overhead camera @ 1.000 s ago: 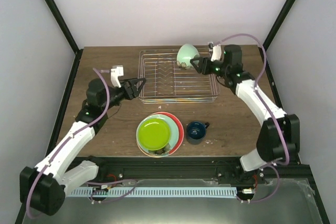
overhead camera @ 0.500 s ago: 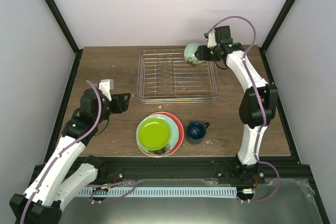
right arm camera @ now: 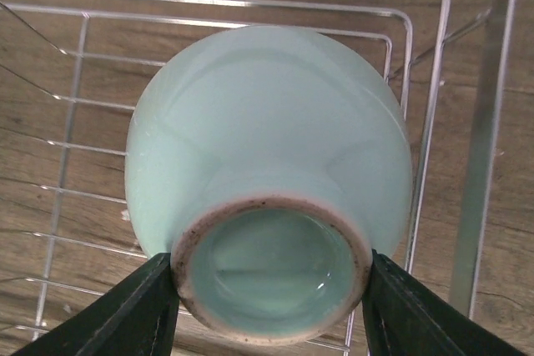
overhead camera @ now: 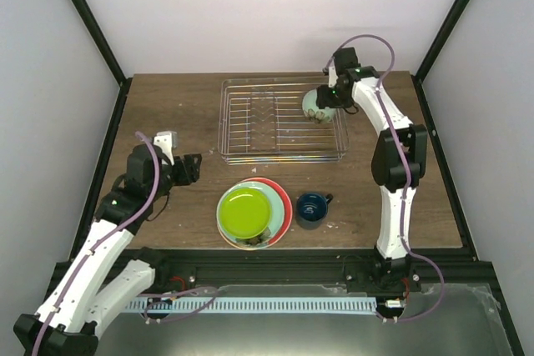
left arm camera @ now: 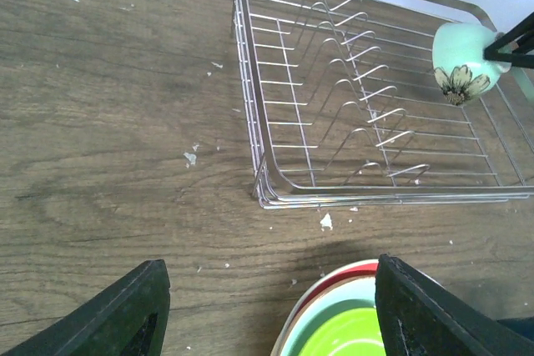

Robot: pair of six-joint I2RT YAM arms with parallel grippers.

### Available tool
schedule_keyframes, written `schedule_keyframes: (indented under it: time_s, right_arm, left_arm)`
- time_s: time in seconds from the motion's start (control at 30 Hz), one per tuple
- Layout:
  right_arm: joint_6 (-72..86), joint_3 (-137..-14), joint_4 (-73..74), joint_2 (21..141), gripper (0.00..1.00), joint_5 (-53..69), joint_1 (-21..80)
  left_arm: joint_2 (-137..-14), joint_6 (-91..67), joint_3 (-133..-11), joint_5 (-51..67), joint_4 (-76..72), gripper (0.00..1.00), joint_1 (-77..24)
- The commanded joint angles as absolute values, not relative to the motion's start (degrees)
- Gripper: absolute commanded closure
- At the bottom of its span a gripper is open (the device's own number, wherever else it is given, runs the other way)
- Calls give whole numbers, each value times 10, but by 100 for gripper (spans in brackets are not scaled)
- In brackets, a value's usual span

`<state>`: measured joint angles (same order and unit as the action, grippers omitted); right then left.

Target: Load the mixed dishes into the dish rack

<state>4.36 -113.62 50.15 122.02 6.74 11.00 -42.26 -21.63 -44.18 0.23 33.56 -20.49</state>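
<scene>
My right gripper [overhead camera: 328,99] [right arm camera: 271,289] is shut on the foot ring of the pale mint-green bowl [overhead camera: 315,104] [right arm camera: 267,131]. It holds the bowl bottom-up over the right end of the dish rack [overhead camera: 284,158] [left arm camera: 275,198] [right arm camera: 427,122]. The lime-green plate [overhead camera: 244,213] [left arm camera: 359,335] tops a stack in front of the rack, and the red plate [overhead camera: 287,204] [left arm camera: 355,270] shows as a rim beneath it. The dark-blue mug [overhead camera: 311,208] stands just right of the stack. My left gripper [overhead camera: 192,167] [left arm camera: 267,314] is open over bare wood, left of the stack, holding nothing.
The rack's upright dividers [left arm camera: 350,97] run down its left half. White crumbs [left arm camera: 326,222] lie on the wood near the rack's front left corner. Black frame posts [overhead camera: 88,22] rise at the table's back corners.
The right arm carried the bowl rightward and down to the rack's right end. The left arm drew back from the rack toward the near left, its jaws a little wider.
</scene>
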Motion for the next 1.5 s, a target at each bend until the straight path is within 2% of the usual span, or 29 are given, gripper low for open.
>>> schedule_keyframes:
  time_s: [0.0, 0.43, 0.5, 0.67, 0.83, 0.93, 1.2, 1.47]
  right_arm:
    - [29, -1180, 506, 1231, 55, 62, 109]
    - [25, -1189, 499, 1253, 54, 79, 111]
    - [25, -1190, 501, 1257, 51, 76, 113]
    - [21, -1188, 496, 1255, 34, 61, 122]
    - [21, -1189, 489, 1247, 24, 46, 126]
    - [24, -1181, 488, 1236, 22, 34, 128]
    - [31, -1099, 462, 1154, 20, -3, 148]
    - [62, -920, 400, 1002, 20, -29, 203]
  left_arm:
    - [-421, -210, -435, 4, 341, 31, -203]
    - [-430, -213, -425, 17, 324, 31, -203]
    - [-430, -214, -422, 18, 322, 31, -203]
    - [-429, -215, -419, 19, 321, 31, -203]
    - [-425, -215, -419, 18, 323, 31, -203]
    - [-420, -215, -417, 22, 324, 32, -203]
    - [-430, -220, -384, 54, 305, 33, -216]
    - [-462, -239, -363, -14, 297, 35, -305]
